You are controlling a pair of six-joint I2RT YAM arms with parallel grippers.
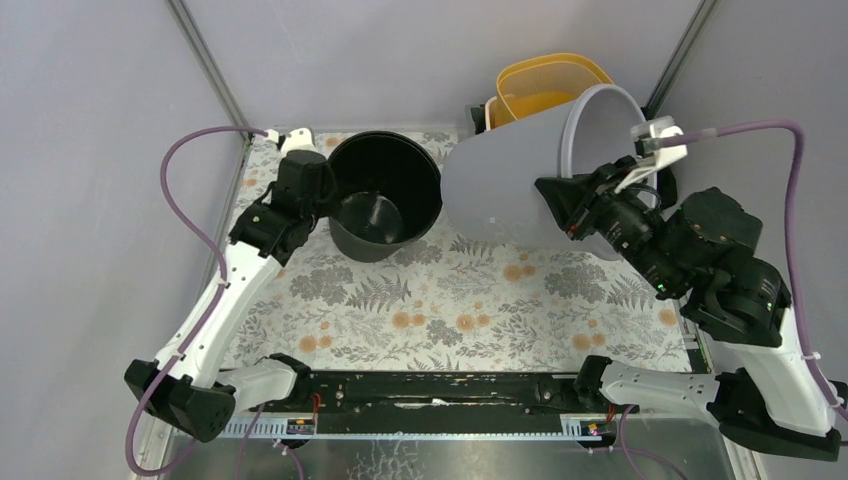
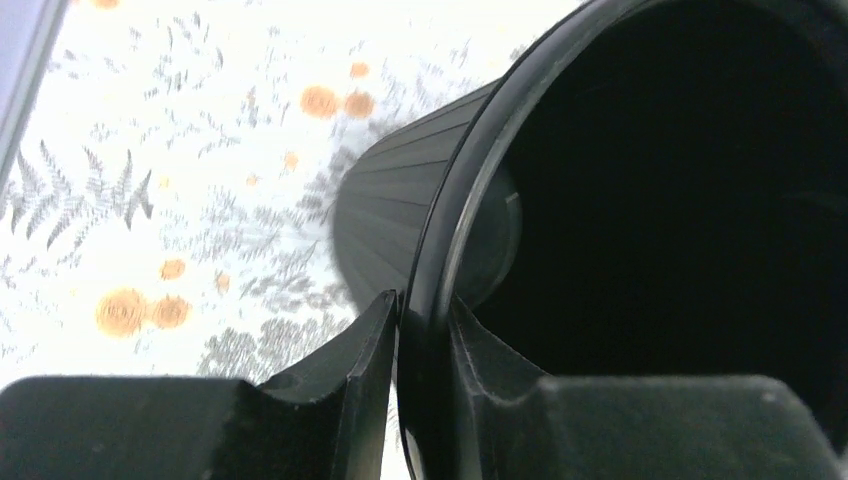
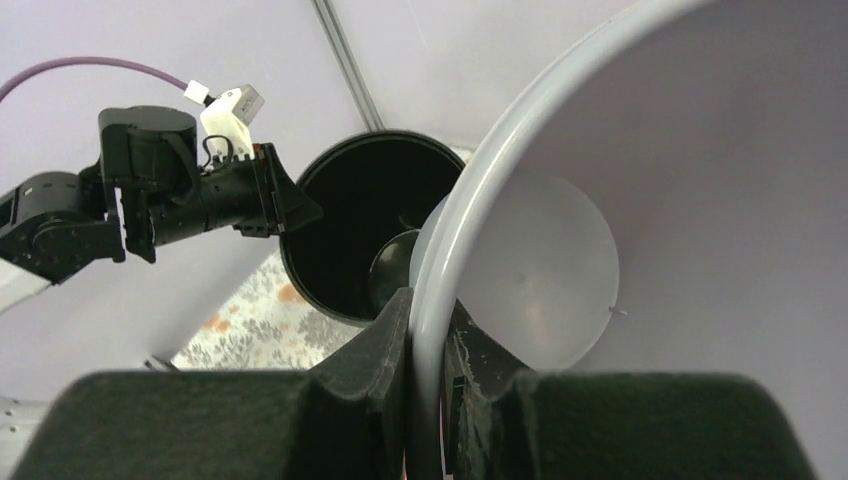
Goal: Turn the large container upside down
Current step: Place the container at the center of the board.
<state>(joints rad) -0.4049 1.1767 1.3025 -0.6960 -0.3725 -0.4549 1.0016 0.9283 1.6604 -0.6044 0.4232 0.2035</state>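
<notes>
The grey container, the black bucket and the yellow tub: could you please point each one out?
grey container [image 1: 500,190], top view, outer side wall.
black bucket [image 1: 412,180], top view, inner wall.
yellow tub [image 1: 540,102], top view, inner surface.

I saw my right hand [image 3: 427,315] clamped on the rim of the pale large container [image 3: 700,200], one finger inside, one outside. Beyond it, the left hand [image 3: 285,205] met the black pot [image 3: 340,200] at its rim, on the table [image 3: 250,330].
</notes>
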